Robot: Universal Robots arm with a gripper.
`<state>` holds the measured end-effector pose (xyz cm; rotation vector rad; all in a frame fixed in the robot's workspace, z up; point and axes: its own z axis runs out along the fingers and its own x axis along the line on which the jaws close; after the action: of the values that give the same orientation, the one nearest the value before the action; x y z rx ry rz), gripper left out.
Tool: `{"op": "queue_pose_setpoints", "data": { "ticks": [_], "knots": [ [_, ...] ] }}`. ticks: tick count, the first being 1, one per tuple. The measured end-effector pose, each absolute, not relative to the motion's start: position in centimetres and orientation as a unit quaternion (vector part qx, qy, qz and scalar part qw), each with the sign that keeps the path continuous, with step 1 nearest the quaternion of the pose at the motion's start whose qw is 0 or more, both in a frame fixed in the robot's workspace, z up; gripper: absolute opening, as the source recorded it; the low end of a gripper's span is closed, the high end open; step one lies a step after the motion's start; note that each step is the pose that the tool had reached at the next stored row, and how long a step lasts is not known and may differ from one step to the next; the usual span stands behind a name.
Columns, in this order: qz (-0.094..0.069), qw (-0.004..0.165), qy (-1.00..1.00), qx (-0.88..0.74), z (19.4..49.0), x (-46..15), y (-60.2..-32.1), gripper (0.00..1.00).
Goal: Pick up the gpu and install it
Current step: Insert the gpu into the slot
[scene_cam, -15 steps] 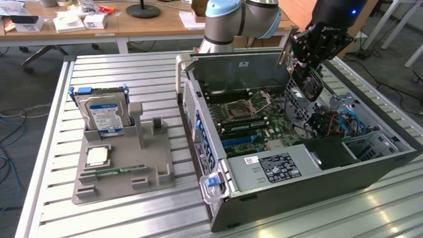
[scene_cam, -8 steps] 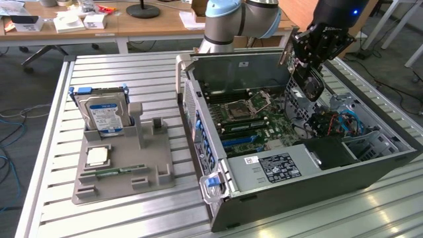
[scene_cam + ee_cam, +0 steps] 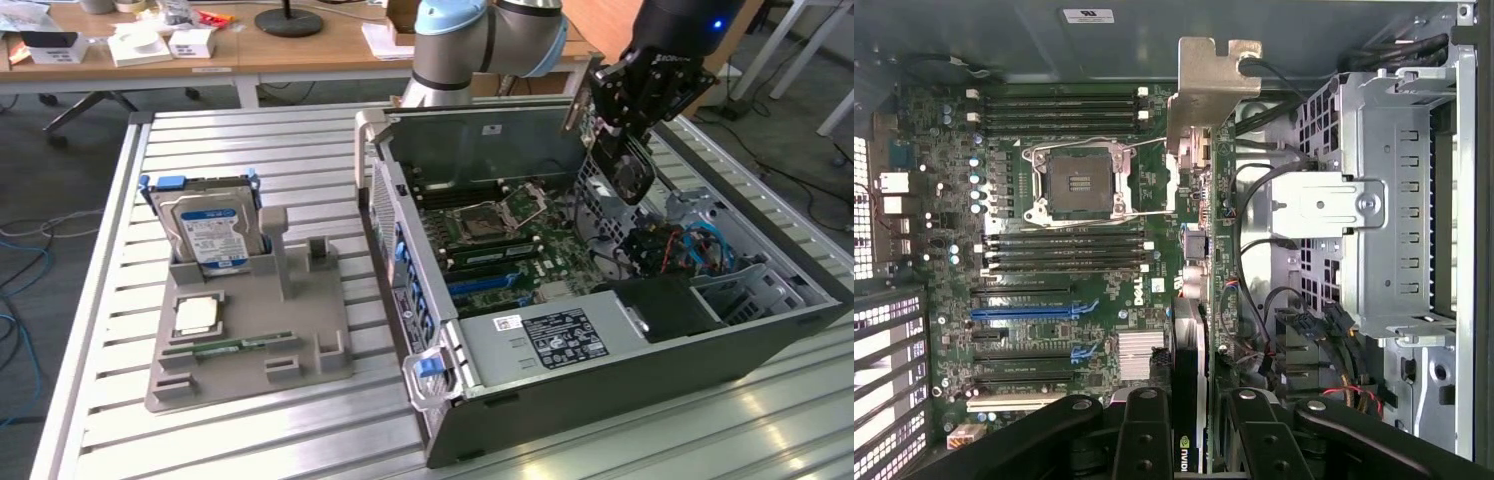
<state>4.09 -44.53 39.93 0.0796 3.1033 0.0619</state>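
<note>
I watch from the remote station as the slatted metal tabletop carries an open computer case lying on its side, its interior facing up. The robot arm reaches over the case from behind it.

Inside the case lies the green motherboard, with its bare processor socket and a grey power supply box at the end of the case nearest the exterior camera. Beside the case, towards the exterior view's left, a grey moulded holder sits on the tabletop.

The gripper hangs above the case's open side, over the end away from the power supply. Its fingers are closed on the gpu, which hangs in the air clear of the motherboard, its dark face turned towards the exterior camera.

From the wrist view I see the black fingers pressed against both faces of the gpu, which shows edge-on with its metal end bracket at the far end. Below it in the case lie the motherboard and, next to that, the silver drive cage. A blue expansion slot on the motherboard stands empty.

In the holder beside the case, a silver hard drive with a blue-white label stands upright, a processor chip lies flat, and a narrow green memory stick rests just beside the chip.
</note>
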Motion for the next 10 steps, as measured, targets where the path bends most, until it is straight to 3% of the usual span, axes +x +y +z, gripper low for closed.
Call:
{"op": "queue_pose_setpoints", "data": {
  "ticks": [10],
  "knots": [
    [0.020, 0.018, 1.000, 0.003, 39.93, 4.05, -44.53, 0.26]
  ]
}}
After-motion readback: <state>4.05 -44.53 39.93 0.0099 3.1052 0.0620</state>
